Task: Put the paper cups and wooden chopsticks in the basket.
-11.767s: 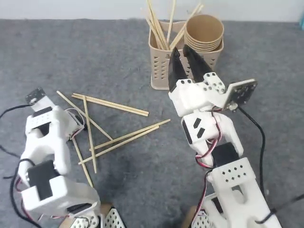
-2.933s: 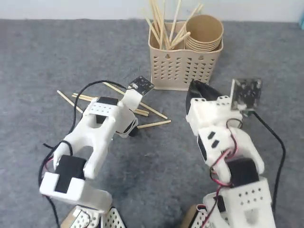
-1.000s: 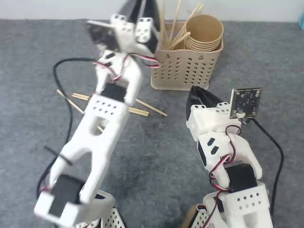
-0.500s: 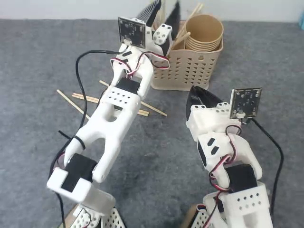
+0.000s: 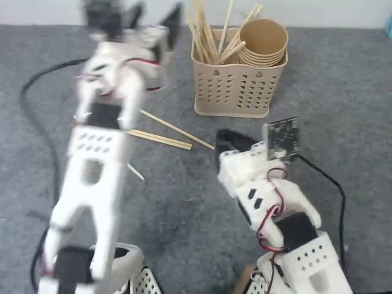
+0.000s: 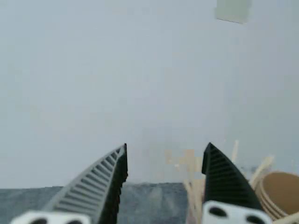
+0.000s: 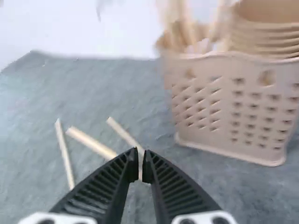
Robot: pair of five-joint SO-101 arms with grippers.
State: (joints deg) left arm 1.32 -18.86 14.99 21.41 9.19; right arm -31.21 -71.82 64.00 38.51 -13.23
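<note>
The beige basket (image 5: 239, 82) stands at the back with a stack of paper cups (image 5: 263, 38) and several wooden chopsticks (image 5: 211, 33) upright inside it. More chopsticks (image 5: 160, 139) lie on the grey mat to its left. My left gripper (image 5: 153, 15) is raised high to the left of the basket, open and empty (image 6: 167, 150). My right gripper (image 5: 224, 138) sits low in front of the basket, shut and empty (image 7: 138, 157), its tip close to the loose chopsticks (image 7: 91, 142). The basket (image 7: 233, 98) stands just beyond it.
The end of a chopstick shows beside the left arm's body. Grey mat (image 5: 343, 110) stretches out right of the basket. A pale wall (image 6: 140, 70) stands behind the table.
My left arm swung left, away from above the basket, with its gripper open. My right arm shifted left, toward the chopsticks on the mat.
</note>
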